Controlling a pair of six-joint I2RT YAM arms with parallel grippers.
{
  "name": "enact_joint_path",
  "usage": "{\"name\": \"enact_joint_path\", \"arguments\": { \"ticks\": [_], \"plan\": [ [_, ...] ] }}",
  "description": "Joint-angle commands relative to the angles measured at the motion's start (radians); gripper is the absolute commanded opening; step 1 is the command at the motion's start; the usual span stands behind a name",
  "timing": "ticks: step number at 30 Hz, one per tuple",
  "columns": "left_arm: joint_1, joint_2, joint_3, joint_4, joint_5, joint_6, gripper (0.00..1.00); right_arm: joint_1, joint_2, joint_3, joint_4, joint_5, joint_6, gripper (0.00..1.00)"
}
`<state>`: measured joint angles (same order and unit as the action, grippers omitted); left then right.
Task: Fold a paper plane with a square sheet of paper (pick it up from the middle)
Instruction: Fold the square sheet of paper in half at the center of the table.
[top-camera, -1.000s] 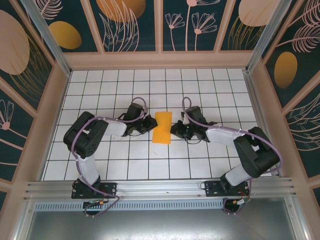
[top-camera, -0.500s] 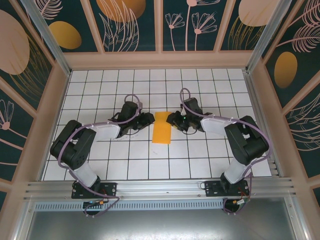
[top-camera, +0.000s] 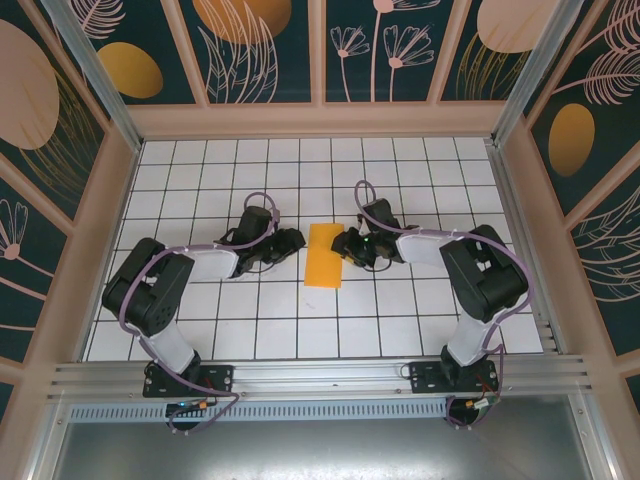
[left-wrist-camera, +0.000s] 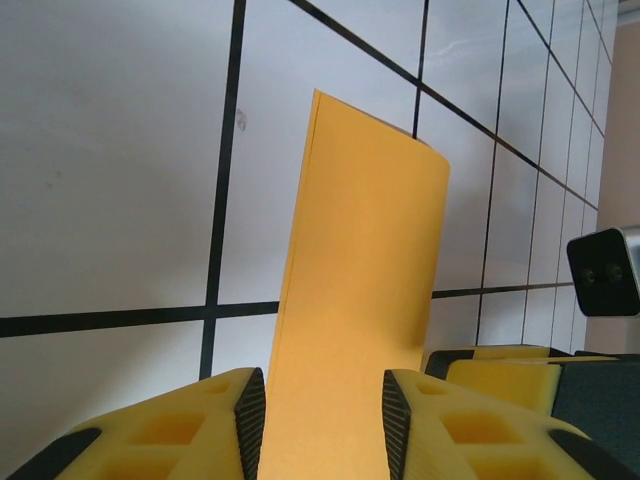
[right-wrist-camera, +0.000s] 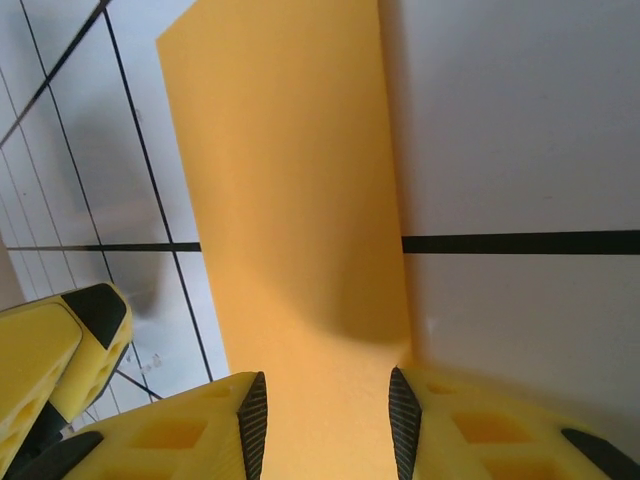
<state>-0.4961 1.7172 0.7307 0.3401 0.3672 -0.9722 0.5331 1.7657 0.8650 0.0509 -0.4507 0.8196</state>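
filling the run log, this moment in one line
square sheet of paper: folded rectangle, flat on table | left gripper: open, at left edge | right gripper: open, at right edge

The left arm (top-camera: 170, 300) and right arm (top-camera: 480, 290) stand on black base plates (top-camera: 190, 380) bolted to the aluminium rail (top-camera: 320, 372), with white tubular links (top-camera: 215, 262) between bulky, rounded black joint housings (top-camera: 148, 288). A lilac cable (top-camera: 262, 198) climbs each arm from below the rail. Farthest from the rail, the left gripper (left-wrist-camera: 322, 395) and right gripper (right-wrist-camera: 328, 390) have yellow fingers (left-wrist-camera: 170, 435) with rectangular recesses and black ribbed inner pads (left-wrist-camera: 250, 415)
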Motion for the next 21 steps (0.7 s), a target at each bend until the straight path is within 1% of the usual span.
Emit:
{"name": "enact_joint_path", "arguments": {
  "ticks": [1, 8, 11, 16, 21],
  "plan": [
    [0.004, 0.028, 0.000, 0.020, 0.024, -0.013, 0.38, 0.008, 0.027, 0.013, -0.031, -0.012, -0.021, 0.41],
    [0.004, 0.042, 0.009, 0.026, 0.049, -0.012, 0.41, 0.008, 0.034, -0.002, -0.038, 0.003, -0.028, 0.41],
    [0.005, 0.050, 0.013, 0.032, 0.067, -0.010, 0.44, 0.008, 0.032, -0.017, -0.046, 0.016, -0.027, 0.40],
    [0.005, 0.069, 0.031, 0.040, 0.109, -0.001, 0.48, 0.005, 0.030, -0.082, 0.023, -0.016, 0.000, 0.37],
    [0.003, 0.101, 0.061, 0.041, 0.139, 0.012, 0.47, -0.004, 0.031, -0.093, 0.019, -0.011, -0.007, 0.34]
  ]
}}
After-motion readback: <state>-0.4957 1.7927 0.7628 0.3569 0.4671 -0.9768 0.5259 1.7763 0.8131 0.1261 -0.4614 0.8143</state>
